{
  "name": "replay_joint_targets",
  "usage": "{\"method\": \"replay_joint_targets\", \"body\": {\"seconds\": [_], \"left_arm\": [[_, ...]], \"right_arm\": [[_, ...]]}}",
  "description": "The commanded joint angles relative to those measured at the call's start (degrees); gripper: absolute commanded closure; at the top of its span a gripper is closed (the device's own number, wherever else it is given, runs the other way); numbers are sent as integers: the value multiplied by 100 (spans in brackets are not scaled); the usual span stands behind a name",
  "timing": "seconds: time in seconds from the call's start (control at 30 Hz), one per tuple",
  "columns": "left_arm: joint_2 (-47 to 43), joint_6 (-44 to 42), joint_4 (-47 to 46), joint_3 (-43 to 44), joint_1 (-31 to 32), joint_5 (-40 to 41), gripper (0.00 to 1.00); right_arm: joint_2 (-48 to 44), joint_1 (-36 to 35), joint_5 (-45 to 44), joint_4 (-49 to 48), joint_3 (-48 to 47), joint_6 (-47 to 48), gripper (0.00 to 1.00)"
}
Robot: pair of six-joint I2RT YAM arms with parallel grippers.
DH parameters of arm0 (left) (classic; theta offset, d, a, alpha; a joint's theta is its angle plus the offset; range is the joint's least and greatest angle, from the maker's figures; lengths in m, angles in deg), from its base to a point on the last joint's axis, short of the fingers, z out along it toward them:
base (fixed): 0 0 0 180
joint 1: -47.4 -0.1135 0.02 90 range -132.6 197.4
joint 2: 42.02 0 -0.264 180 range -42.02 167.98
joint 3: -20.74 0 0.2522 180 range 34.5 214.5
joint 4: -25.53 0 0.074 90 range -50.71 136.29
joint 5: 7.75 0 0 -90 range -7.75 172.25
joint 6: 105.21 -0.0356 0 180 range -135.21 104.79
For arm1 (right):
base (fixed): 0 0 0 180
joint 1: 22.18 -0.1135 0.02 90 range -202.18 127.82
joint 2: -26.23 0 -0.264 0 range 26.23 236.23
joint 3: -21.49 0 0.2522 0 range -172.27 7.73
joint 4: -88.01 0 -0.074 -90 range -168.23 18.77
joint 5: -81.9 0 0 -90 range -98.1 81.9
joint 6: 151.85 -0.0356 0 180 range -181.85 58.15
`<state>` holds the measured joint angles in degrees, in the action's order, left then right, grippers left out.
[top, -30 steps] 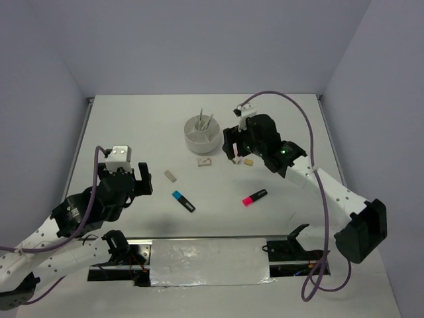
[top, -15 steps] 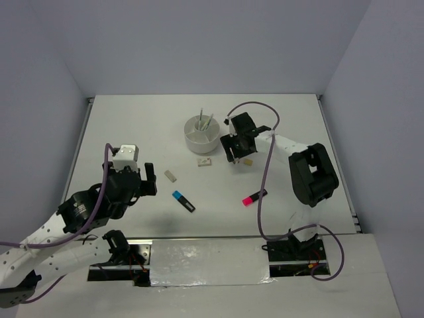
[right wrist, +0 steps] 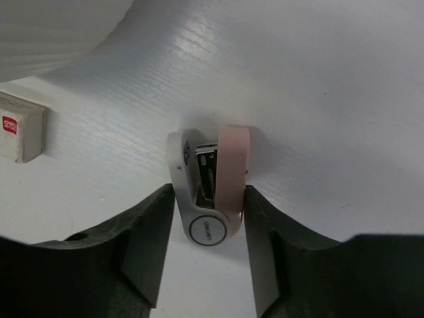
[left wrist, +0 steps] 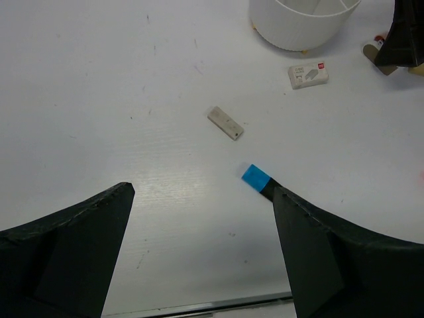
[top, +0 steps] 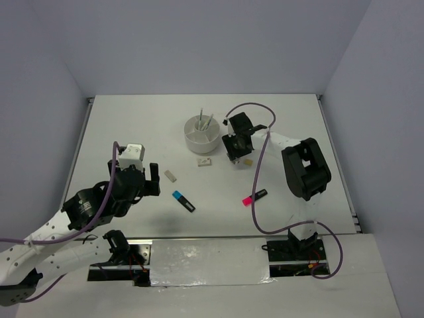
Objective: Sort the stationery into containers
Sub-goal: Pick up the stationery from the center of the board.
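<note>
The round white cup (top: pixel 202 134) stands at the back centre with two thin pens (top: pixel 206 120) upright in it. My right gripper (top: pixel 235 154) is down on the table just right of the cup. In the right wrist view it (right wrist: pixel 209 192) is shut on a small pink-and-grey stapler (right wrist: pixel 211 182), one finger on each side. My left gripper (top: pixel 150 179) is open and empty above the table. Ahead of it lie a beige eraser (left wrist: pixel 225 123) and a blue-and-black highlighter (left wrist: pixel 255 177). A pink-and-black highlighter (top: pixel 254 196) lies front right.
A white eraser with a red label (top: pixel 204 161) lies in front of the cup and shows in the right wrist view (right wrist: pixel 20 136). A small yellowish eraser (top: pixel 248 160) lies just right of my right gripper. The cup's wall (right wrist: pixel 53 33) is close on the gripper's left.
My right arm has folded back and its gripper has come down around the stapler. My left gripper has moved slightly right.
</note>
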<state>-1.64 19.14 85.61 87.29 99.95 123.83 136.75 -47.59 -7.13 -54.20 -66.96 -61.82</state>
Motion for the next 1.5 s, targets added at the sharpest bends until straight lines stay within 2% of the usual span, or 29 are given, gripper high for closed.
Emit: {"method": "replay_joint_targets", "body": {"seconds": [0.0, 0.13, 0.17, 0.2, 0.23, 0.27, 0.33, 0.5, 0.57, 0.67, 0.7, 0.83, 1.03, 1.23, 1.43, 1.47], "left_arm": [[22, -148, -203, 82, -35, -54, 1], [40, -174, -220, 64, -35, -89, 1], [40, -174, -229, 73, -35, -98, 1], [40, -174, -238, 64, -35, -98, 1], [40, -174, -229, 73, -35, -98, 1], [40, -174, -238, 82, -35, -106, 1], [23, -183, -256, 82, -35, -98, 1], [-57, -34, -457, 213, -131, -405, 1], [-83, 141, -554, 389, -140, -484, 1], [-92, 423, -887, 695, -140, -975, 1], [-83, 545, -1219, 758, -140, -1316, 1], [57, 696, -2144, 995, -140, -2135, 1], [732, 1021, -3207, 1075, -140, -3444, 1], [1077, 1118, -3252, 1023, -140, -3464, 1], [1235, 1153, -3428, 882, -140, -3622, 15], [1261, 1153, -3463, 882, -140, -3683, 22]], "right_arm": [[22, 45, 43, -205, 78, -249, 49], [-162, 36, 131, -346, 262, -328, 63], [-206, 27, 114, -390, 306, -328, 72], [-328, 36, 131, -417, 341, -328, 75], [-416, 36, 140, -460, 420, -328, 85], [-643, 27, 140, -548, 473, -337, 87], [-978, 18, 166, -653, 692, -434, 88], [-2794, -253, 684, -1146, 1456, -680, 88], [-3254, -455, 938, -1252, 1598, -680, 88], [-4010, -1052, 871, -1427, 1906, -523, 87], [-4186, -1393, 809, -1480, 2045, -487, 87], [-4994, -1941, 553, -1725, 2222, -679, 88], [-5620, -2757, 299, -2376, 2504, -908, 88], [-5989, -3005, 192, -2833, 2627, -1014, 88], [-5981, -3286, 325, -3203, 2680, -987, 88], [-5955, -3330, 316, -3220, 2645, -970, 88]]}}
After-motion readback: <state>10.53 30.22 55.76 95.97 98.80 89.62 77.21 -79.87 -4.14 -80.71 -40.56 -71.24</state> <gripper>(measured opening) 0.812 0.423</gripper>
